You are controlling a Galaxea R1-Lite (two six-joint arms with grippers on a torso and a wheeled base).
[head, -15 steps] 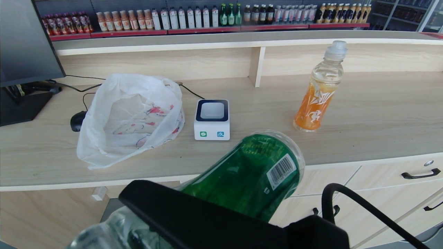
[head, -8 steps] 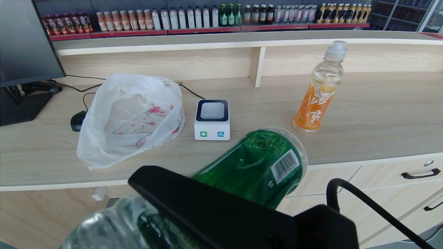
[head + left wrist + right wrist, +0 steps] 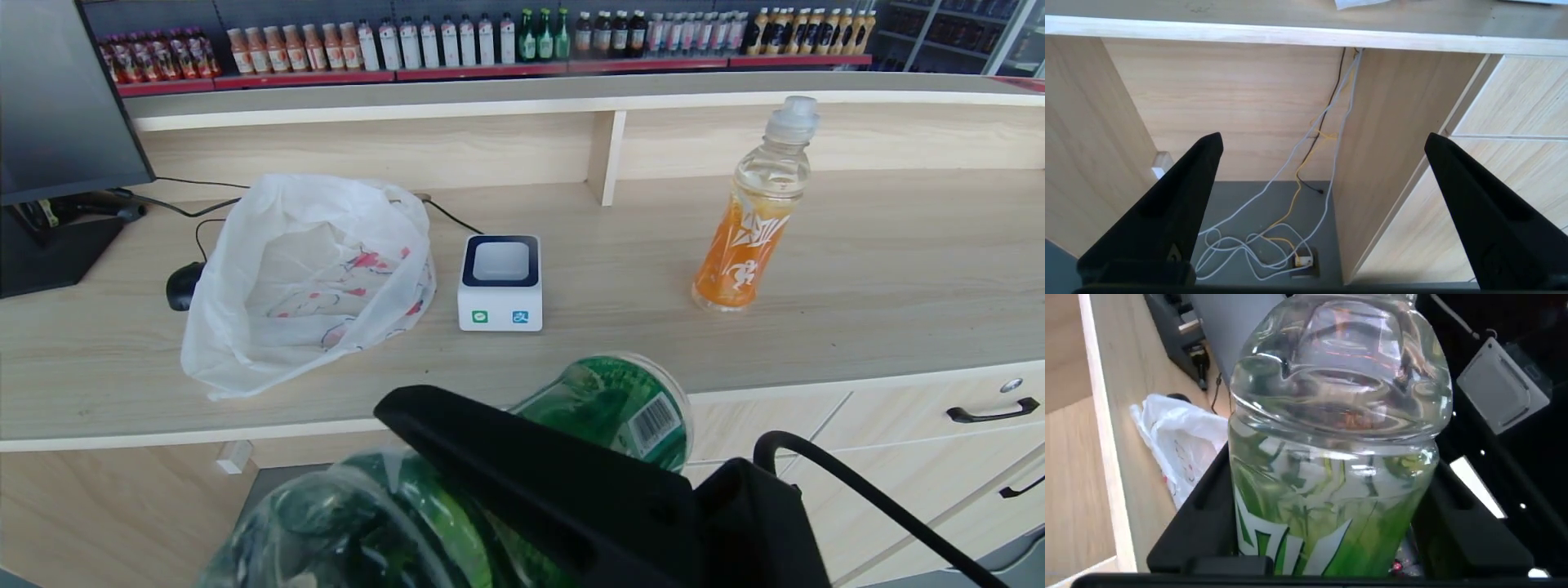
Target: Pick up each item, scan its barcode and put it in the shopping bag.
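Two grippers, two jobs as we read it. Our right gripper (image 3: 1331, 539) is clamped on the green bottle (image 3: 620, 400), one finger on each side of its body. The base and barcode label (image 3: 653, 416) stick out past the fingertips, uncovered, likely so the code can be shown to the scanner (image 3: 500, 282) just beyond them. Our left gripper (image 3: 1323, 220) hangs spread wide and empty below the counter (image 3: 898, 269) edge, out of the way. Beyond the fingers, on the wooden counter, stand a monitor (image 3: 57, 98), the open shopping bag (image 3: 302, 278) to the left, an upright orange bottle (image 3: 747, 220) to the right, and a mouse (image 3: 184, 284). A shelf of drinks (image 3: 490, 41) lines the back.
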